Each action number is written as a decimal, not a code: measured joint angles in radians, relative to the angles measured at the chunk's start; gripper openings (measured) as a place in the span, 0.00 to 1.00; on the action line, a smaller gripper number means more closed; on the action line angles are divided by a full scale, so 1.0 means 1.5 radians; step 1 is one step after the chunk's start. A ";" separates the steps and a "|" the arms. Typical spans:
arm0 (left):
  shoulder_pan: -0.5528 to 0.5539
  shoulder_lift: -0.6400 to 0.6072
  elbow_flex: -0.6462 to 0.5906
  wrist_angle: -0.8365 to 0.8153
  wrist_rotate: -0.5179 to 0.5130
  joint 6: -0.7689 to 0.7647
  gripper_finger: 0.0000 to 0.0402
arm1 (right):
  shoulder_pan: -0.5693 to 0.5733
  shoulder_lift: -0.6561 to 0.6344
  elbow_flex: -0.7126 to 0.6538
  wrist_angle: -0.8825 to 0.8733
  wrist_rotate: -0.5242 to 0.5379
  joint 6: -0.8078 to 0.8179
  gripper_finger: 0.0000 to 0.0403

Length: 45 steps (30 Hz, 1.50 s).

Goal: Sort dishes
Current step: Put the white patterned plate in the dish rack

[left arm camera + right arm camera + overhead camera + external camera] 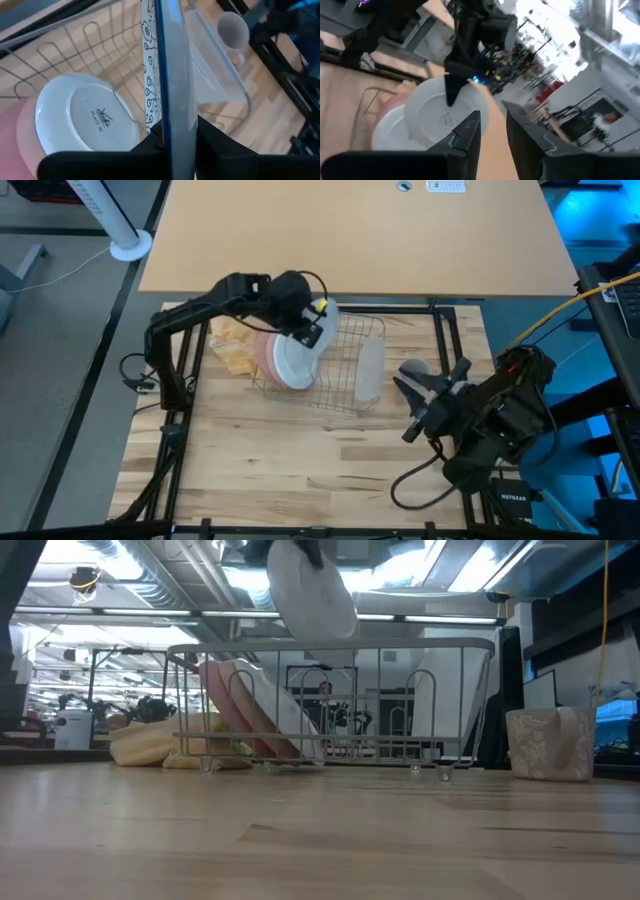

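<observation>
- While the patterned plate (172,75) hangs on edge above the wire rack (345,365), the left hand (172,142) is pinching its rim, fingers pressed on either side of the thin edge.
- From table height, that plate (312,590) shows its white underside, tilted, clear of the rack's top rail.
- Below it, inside the rack, a white-bottomed dish (87,117) leans against the pink plates (245,710), which stand slanted between the wires at the rack's left end.
- Further along, a small grey mug (234,31) sits just to the right of the rack, next to a clear container (371,368) lying at the rack's right end.
- Beside the rack, on the left, a yellow-tan cloth (236,345) is bunched on the wooden surface (300,460).
- Over on the right, the right hand (425,395) hovers near the rack's right end, holding nothing, its fingers (467,132) parted with a clear gap between them.
- Off to the side in the low view, a patterned beige container (550,743) stands on the surface, close to the rack.
</observation>
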 joint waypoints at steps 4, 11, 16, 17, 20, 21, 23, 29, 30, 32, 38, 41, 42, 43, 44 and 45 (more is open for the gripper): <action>0.005 0.026 0.000 0.016 0.004 -0.026 0.07 | -0.015 -0.004 -0.011 -0.028 -0.053 0.068 0.24; 0.005 0.089 0.000 0.017 0.018 -0.027 0.07 | -0.032 -0.006 -0.011 -0.027 -0.165 0.073 0.24; 0.020 0.115 -0.002 0.018 0.021 -0.035 0.07 | -0.030 -0.006 -0.011 -0.027 -0.178 0.081 0.24; 0.024 0.115 -0.002 0.018 0.020 -0.036 0.07 | -0.030 -0.005 -0.011 -0.028 -0.178 0.084 0.24; 0.032 0.113 -0.001 0.019 0.019 -0.042 0.07 | -0.030 -0.005 -0.011 -0.028 -0.178 0.090 0.24; 0.035 0.111 -0.001 0.016 0.019 -0.044 0.07 | -0.030 -0.006 -0.011 -0.028 -0.180 0.090 0.24; 0.037 0.106 -0.001 0.005 0.018 -0.048 0.07 | -0.030 -0.005 -0.011 -0.028 -0.192 0.090 0.24; 0.040 0.099 0.000 -0.071 0.019 -0.053 0.07 | -0.030 -0.005 -0.011 -0.028 -0.198 0.095 0.24; 0.040 0.099 0.000 -0.075 0.020 -0.053 0.07 | -0.030 -0.005 -0.011 -0.028 -0.200 0.095 0.24; 0.040 0.098 0.000 -0.086 0.020 -0.054 0.07 | -0.030 -0.005 -0.011 -0.028 -0.200 0.096 0.24; 0.038 0.099 0.000 -0.066 0.020 -0.054 0.07 | -0.030 -0.005 -0.011 -0.028 -0.200 0.095 0.24; 0.038 0.100 -0.001 -0.040 0.028 -0.054 0.07 | -0.030 -0.005 -0.011 -0.028 -0.200 0.096 0.24; 0.038 0.100 -0.001 -0.038 0.035 -0.055 0.07 | -0.030 -0.005 -0.011 -0.028 -0.200 0.096 0.24; 0.038 0.100 -0.001 -0.040 0.040 -0.056 0.07 | -0.030 -0.005 -0.011 -0.028 -0.200 0.095 0.24; 0.038 0.100 -0.001 -0.040 0.041 -0.056 0.07 | -0.030 -0.005 -0.011 -0.028 -0.200 0.095 0.24; 0.038 0.100 -0.001 -0.039 0.041 -0.056 0.07 | -0.030 -0.005 -0.011 -0.027 -0.200 0.095 0.24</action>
